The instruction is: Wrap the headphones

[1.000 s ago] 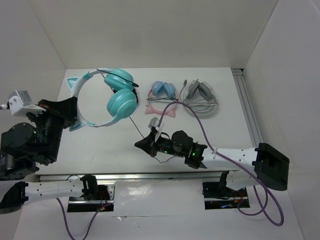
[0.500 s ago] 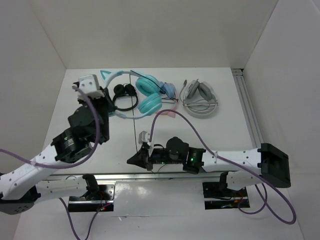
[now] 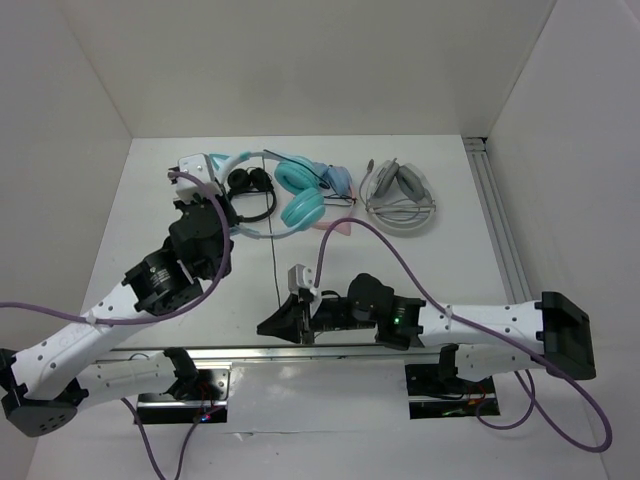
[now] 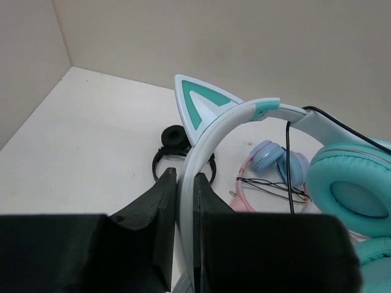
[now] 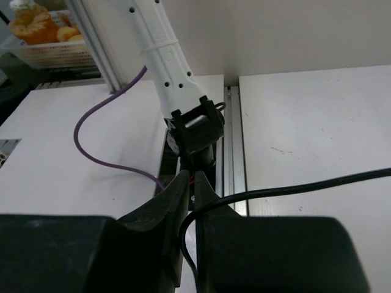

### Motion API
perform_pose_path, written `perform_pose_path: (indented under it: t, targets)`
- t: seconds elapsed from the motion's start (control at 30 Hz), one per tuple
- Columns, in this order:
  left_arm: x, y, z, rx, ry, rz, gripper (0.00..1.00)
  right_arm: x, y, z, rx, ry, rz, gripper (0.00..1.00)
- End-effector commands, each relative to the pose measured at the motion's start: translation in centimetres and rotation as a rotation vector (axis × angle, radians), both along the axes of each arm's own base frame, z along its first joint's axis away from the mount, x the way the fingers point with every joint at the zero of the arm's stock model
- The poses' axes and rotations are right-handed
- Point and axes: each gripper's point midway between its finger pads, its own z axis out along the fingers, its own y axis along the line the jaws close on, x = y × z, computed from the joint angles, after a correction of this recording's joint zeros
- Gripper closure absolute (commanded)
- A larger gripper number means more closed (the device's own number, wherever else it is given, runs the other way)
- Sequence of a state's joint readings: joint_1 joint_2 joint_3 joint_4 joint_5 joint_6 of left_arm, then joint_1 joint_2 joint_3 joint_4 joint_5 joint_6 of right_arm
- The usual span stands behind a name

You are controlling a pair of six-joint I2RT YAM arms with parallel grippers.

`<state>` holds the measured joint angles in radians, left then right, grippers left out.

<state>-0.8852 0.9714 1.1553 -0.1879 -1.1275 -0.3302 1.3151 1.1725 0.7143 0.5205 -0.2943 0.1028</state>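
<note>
From above, my left gripper (image 3: pixel 222 212) reaches to the far edge of the bench (image 3: pixel 450 270), left of its middle, and is clenched on the white headband (image 3: pixel 252 230) of the headphones (image 3: pixel 298 195). They are held in the air, above and beside a small black pair (image 3: pixel 250 185), with a light-blue pair (image 3: pixel 335 180) and a grey pair (image 3: pixel 400 195) further right along that edge. My right gripper (image 3: pixel 270 324) is at the near edge with the thin black cable (image 3: pixel 273 265) stretched to it, which I judge is so the cord stays straight and apart from the band, ready for winding. In my left wrist view both fingers (image 4: pixel 162 201) press the headband (image 4: pixel 232 119) flat between them just below a teal-lined cat ear (image 4: pixel 198 110). The teal ear cups (image 4: pixel 351 195) hang to the right, padded and glossy, and the cable (image 4: pixel 288 159) drops from the band. In my right wrist view the cable (image 5: pixel 293 186) comes in from the right and bends down between my fingertips (image 5: pixel 177 189), which are drawn together around it. How hard they pinch I cannot tell.
</note>
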Motion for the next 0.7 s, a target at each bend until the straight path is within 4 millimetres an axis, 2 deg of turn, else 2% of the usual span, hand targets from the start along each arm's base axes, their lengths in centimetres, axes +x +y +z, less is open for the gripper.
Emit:
perform_pose_path:
  t: [0.0, 0.1, 0.17, 0.2, 0.3, 0.33, 0.37, 0.6, 0.67]
  targets:
    - [0.7, 1.2, 3.3, -0.214, -0.129, 0.078, 1.0, -2.8, -0.7, 1.8, 0.042, -0.022, 0.119, 0.83]
    - [1.7, 1.4, 2.1, -0.183, -0.097, 0.096, 1.0, -3.5, -0.9, 2.1, 0.048, -0.006, 0.153, 0.8]
    - [2.2, 1.4, 1.9, -0.196, -0.096, 0.094, 1.0, -3.6, -1.4, 3.2, 0.088, -0.01, 0.154, 0.79]
    - [2.5, 1.5, 1.1, -0.175, -0.077, 0.107, 1.0, -3.7, -1.6, 3.1, 0.088, -0.01, 0.154, 0.79]
    - [3.0, 1.9, 0.4, -0.158, -0.064, 0.127, 1.0, -3.8, -1.7, 3.0, 0.087, -0.011, 0.164, 0.76]
    - [3.2, 1.7, 0.0, -0.148, -0.055, 0.128, 1.0, -3.9, -1.9, 3.6, 0.096, -0.014, 0.164, 0.76]
    - [3.6, 1.8, -0.9, -0.125, -0.033, 0.14, 1.0, -4.0, -1.9, 3.6, 0.096, -0.015, 0.173, 0.76]
    - [5.0, 2.0, -2.3, -0.103, -0.002, 0.164, 1.0, -4.8, -3.0, 4.8, 0.116, -0.013, 0.193, 0.74]
    - [5.3, 2.6, -2.3, -0.096, 0.005, 0.185, 1.0, -4.7, -3.2, 5.0, 0.118, -0.013, 0.184, 0.74]
